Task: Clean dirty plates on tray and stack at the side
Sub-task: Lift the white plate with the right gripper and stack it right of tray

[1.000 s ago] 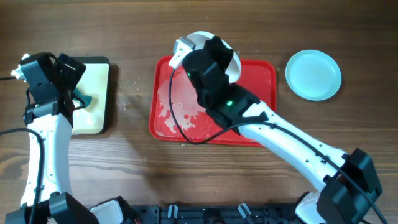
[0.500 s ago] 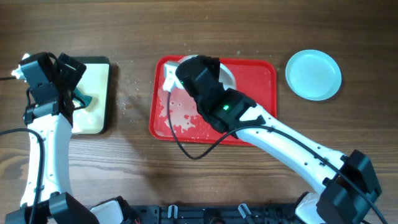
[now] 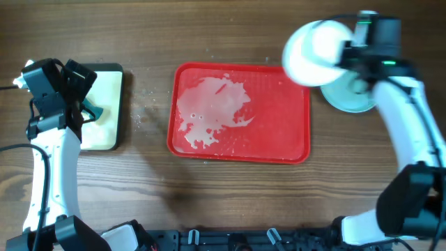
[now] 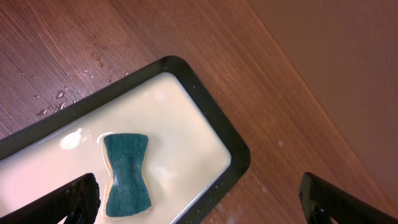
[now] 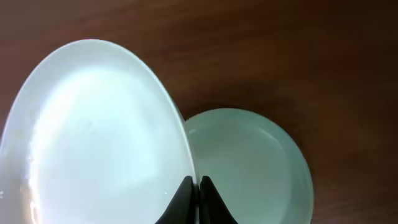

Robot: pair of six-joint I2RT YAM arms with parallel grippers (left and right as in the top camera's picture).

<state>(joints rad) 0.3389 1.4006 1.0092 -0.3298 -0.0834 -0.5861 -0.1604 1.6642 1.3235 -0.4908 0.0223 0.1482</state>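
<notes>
At the left of the wooden table (image 3: pixel 223 202), the left gripper (image 4: pixel 199 186) is seen poised over a cream tray (image 4: pixel 186 99) with a dark rim. Its two fingers (image 4: pixel 74 199) are spread wide apart and nothing is held between them. A teal sponge (image 4: pixel 127 174), waisted in the middle, is seen lying flat in that tray between the spread fingers and untouched by them. Small water drops (image 4: pixel 56 99) are scattered on the wood just beside the tray's rim. In the middle of the table lies the red tray (image 3: pixel 279 118). No plate is carried on it, and a pale, foamy smear (image 3: pixel 209 111) is spread over its left half. To the right, the white plate (image 3: pixel 313 52) is gripped by the right gripper (image 5: pixel 196 186), whose fingers are clenched on the plate's rim, one on either face. In the overhead view the plate is somewhat blurred and is seen over the tray's far right corner and the wood next to it. In the wrist view its face is shown clean, tilted and glossy. Just beyond it, a pale blue plate (image 3: pixel 345 94) lies flat on the table to the right of the red tray, its left edge overlapped by the white plate. Whether the two plates touch cannot be told.
</notes>
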